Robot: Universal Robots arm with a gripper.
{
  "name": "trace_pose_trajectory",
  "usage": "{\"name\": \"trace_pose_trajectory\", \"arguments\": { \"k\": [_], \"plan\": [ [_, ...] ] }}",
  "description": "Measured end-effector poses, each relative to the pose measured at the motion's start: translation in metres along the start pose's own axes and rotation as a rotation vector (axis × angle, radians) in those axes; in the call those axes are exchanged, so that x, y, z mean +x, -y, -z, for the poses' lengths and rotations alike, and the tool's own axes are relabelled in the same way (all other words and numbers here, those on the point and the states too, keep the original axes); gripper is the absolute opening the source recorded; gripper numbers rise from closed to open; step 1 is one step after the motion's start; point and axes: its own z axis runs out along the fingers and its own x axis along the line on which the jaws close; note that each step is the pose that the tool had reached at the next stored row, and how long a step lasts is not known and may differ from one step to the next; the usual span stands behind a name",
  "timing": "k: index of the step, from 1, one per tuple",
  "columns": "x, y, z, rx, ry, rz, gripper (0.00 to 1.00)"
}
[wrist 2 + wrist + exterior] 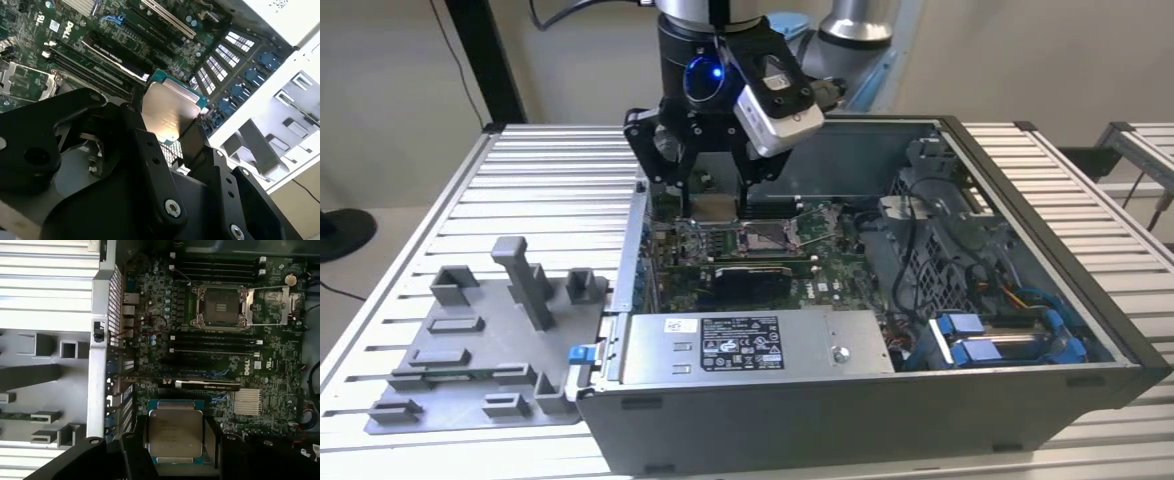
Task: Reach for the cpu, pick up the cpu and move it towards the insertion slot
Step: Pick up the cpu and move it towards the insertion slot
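Open computer case [1014, 330] beside grey fixture tray [467, 400]

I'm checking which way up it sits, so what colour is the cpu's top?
Pale silver, with a teal-green edge; the cpu, held in the gripper, shows best in the first wrist view.

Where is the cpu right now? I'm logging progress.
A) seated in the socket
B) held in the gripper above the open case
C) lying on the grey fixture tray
B: the gripper is shut on the cpu, above the motherboard; the insertion slot is open and bare.
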Motion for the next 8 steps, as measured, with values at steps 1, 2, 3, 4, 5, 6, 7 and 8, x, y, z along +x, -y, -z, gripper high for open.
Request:
{"name": "trace_pose_trajectory", "arguments": {
  "k": [1, 2, 3, 4, 5, 6, 7, 8],
  "plan": [
    [-0.0031, 0.0001, 0.0, 0.0, 0.0, 0.0, 0.0],
    [-0.0064, 0.0001, 0.0, 0.0, 0.0, 0.0, 0.0],
    [-0.0096, 0.0002, 0.0, 0.0, 0.0, 0.0, 0.0],
    [-0.0129, 0.0002, 0.0, 0.0, 0.0001, 0.0, 0.0],
    [-0.0161, 0.0003, 0.0, 0.0, 0.0001, 0.0, 0.0],
    [-0.0192, 0.0004, 0.0001, 0.0, 0.0, 0.0, 0.0],
    [-0.0224, 0.0004, 0.0, -0.0001, 0.0001, 0.0, 0.0],
    [-0.0253, 0.0005, 0.0, -0.0001, 0.0001, 0.0, 0.0]
  ]
}}
